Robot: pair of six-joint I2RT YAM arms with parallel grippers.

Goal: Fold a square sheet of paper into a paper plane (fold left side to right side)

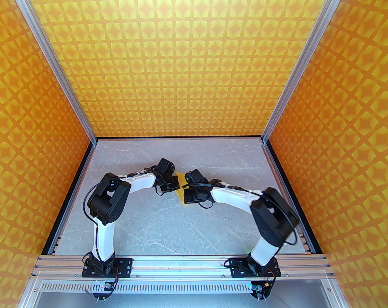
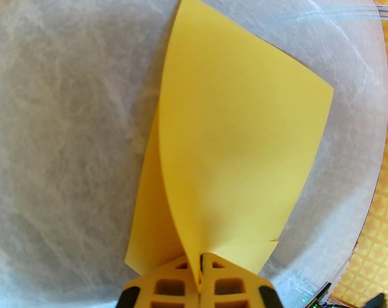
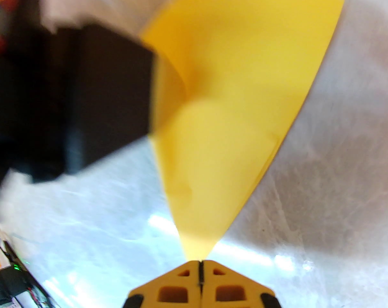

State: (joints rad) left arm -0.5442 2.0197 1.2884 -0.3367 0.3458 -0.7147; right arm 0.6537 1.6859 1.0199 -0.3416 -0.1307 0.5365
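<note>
The left arm (image 1: 139, 181) and right arm (image 1: 235, 196) arch inward and meet with the yellow paper (image 1: 181, 194) between them, barring the centre of the overhead frame, while bare table (image 1: 168, 233) lies open below them inside the arch and above them up to the patterned walls (image 1: 181, 75).

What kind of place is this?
Probably a robot test cell: patterned walls on aluminium frame posts enclose a marble-look table, and the left arm and right arm, bolted to its near rail, hold a yellow paper sheet.

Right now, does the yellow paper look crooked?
A little. The square sheet of paper is doubled over but bulging, and its edges don't match: the under layer peeks out beside the left gripper.
</note>
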